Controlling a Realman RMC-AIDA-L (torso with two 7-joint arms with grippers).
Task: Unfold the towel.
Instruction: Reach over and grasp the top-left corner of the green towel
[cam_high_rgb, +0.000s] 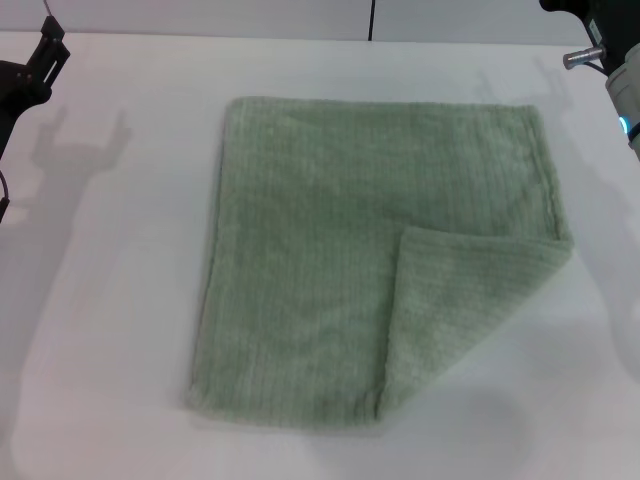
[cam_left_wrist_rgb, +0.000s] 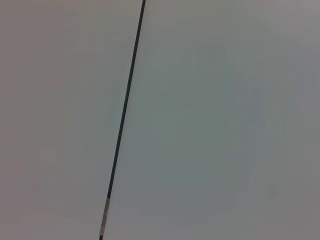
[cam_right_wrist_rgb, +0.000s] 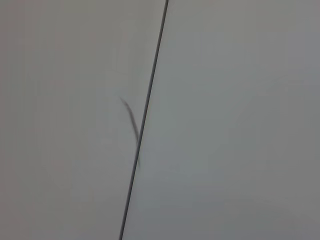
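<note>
The towel (cam_high_rgb: 340, 260) is a pale sage-green ribbed cloth lying flat in the middle of the white table (cam_high_rgb: 110, 300). Its near right corner (cam_high_rgb: 460, 310) is folded back over the cloth as a triangular flap; the other corners lie flat. My left gripper (cam_high_rgb: 40, 60) is raised at the far left edge of the head view, well away from the towel. My right gripper (cam_high_rgb: 600, 40) is up at the far right corner, also apart from the towel. Neither wrist view shows the towel.
Both wrist views show only pale flat surface crossed by a thin dark seam (cam_left_wrist_rgb: 122, 120) (cam_right_wrist_rgb: 145, 120). A similar seam (cam_high_rgb: 371, 20) runs down the wall behind the table. Bare table surrounds the towel on all sides.
</note>
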